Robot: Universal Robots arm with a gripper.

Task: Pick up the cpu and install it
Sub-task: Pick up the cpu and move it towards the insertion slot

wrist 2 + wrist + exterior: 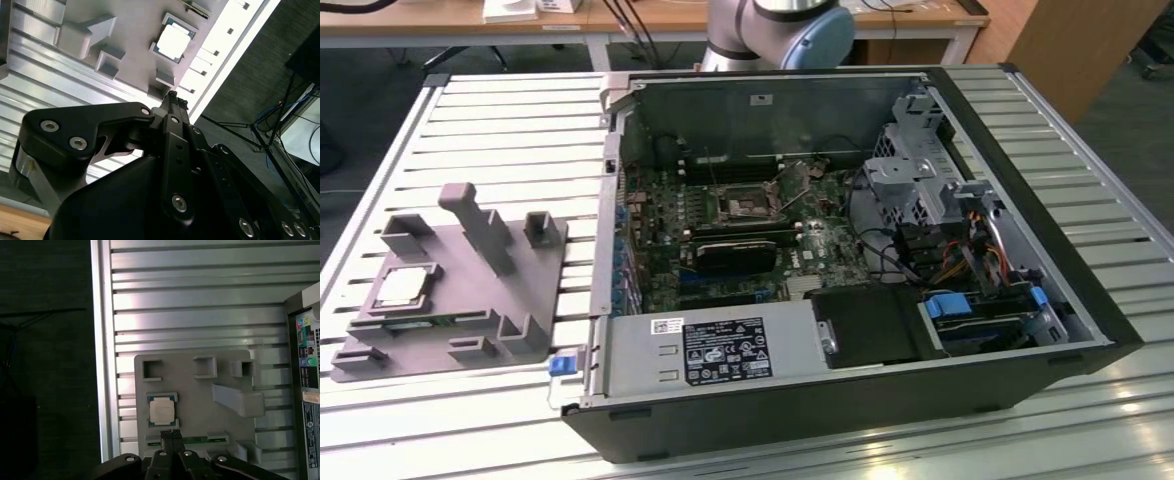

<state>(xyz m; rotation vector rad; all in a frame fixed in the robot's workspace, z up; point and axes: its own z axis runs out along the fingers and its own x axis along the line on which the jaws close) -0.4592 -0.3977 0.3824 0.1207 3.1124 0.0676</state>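
The tool (170,433) hung above the desk (200,315) with its black fingers (172,97) pressed together on nothing, clear of everything below. Just past its tips in the first wrist view, the cpu (162,410) lay flat, silver top up, in a square pocket of a grey holder (200,385). The holder sat close to one side edge of the slatted metal desk. Farther across the desk stood the open computer case (720,420), with the socket (750,205) on its board. The arm (781,25) rose behind the case at the far edge.
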